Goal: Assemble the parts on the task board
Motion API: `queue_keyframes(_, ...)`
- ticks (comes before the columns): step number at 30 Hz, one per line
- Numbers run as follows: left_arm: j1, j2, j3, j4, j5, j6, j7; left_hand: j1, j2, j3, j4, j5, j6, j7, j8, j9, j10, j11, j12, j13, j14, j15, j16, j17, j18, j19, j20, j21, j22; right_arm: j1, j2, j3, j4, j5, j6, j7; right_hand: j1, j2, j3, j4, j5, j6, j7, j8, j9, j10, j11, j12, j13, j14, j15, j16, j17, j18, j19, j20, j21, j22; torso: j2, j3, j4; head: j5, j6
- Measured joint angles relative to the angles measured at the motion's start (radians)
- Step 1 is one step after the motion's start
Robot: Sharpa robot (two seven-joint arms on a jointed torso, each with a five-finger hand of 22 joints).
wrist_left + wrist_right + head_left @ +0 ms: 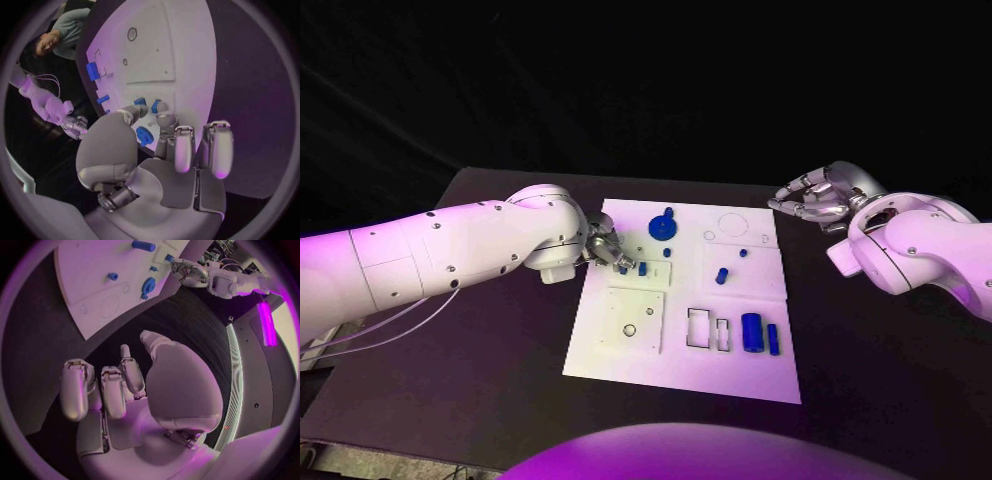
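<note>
The tabletop [488, 330] is carrying the white board [733, 375] at its centre. The left hand [606, 250] is reaching over the board's nine o'clock edge, fingertips meeting around a small blue part [157, 106]. The right hand [819, 203] is hovering off the board's two o'clock corner, fingers curling, holding nothing. Blue cylinders [753, 332] are lying toward five o'clock.
</note>
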Motion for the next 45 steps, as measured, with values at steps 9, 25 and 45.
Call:
queue_keyframes(9, -0.001, -0.017, 0.007, 0.014, 0.0, -0.02, 0.001, 0.004, 0.004, -0.014, 0.006, 0.0, 0.0, 0.0, 0.004, 0.0, 0.0, 0.0, 0.008, 0.008, 0.002, -0.002, 0.0, 0.0, 0.0, 0.0, 0.0, 0.0, 0.0, 0.0, 0.0, 0.0, 0.0, 0.001, 0.0, 0.001, 0.0, 0.0, 0.0, 0.0, 0.0, -0.003, 0.003, 0.0, 0.001, 0.0, 0.0, 0.0, 0.0, 0.0, 0.0, 0.0, 0.0, 0.0, 0.0, 0.0, -0.006, 0.0, 0.001, -0.0007, 0.0, 0.001, 0.002)
queue_keyframes(25, 0.0, -0.05, 0.041, 0.057, 0.027, -0.147, 0.107, 0.067, 0.004, -0.083, 0.017, 0.005, -0.113, 0.043, -0.036, -0.032, -0.167, 0.027, -0.162, -0.179, 0.001, 0.01, -0.036, 0.0, 0.023, -0.012, 0.01, -0.145, 0.0, -0.001, 0.001, 0.0, -0.004, 0.002, -0.001, 0.003, 0.0, 0.0, 0.0, 0.0, 0.0, -0.003, 0.003, 0.0, 0.001, 0.0, 0.0, 0.0, 0.0, 0.0, 0.0, 0.0, 0.001, 0.0, 0.0, 0.0, -0.006, 0.0, 0.0, -0.0001, -0.0012, -0.003, 0.008)
queue_keyframes(45, -0.008, 0.047, 0.006, 0.007, -0.293, -0.337, 0.586, 0.436, -0.023, -0.084, -0.01, -0.211, -0.143, 0.08, -0.273, -0.307, -0.4, 0.122, -0.572, -0.603, -0.299, 0.089, -0.746, -0.449, 0.156, -0.355, 0.088, -1.123, -0.217, -0.001, 0.002, 0.0, -0.005, 0.01, -0.002, 0.016, 0.0, 0.0, 0.0, 0.0, 0.0, -0.003, 0.003, 0.0, 0.002, 0.0, 0.0, 0.0, 0.0, 0.0, 0.0, -0.004, 0.001, 0.0, 0.0, 0.0, -0.006, -0.001, 0.003, -0.0001, -0.0024, -0.02, 0.014)
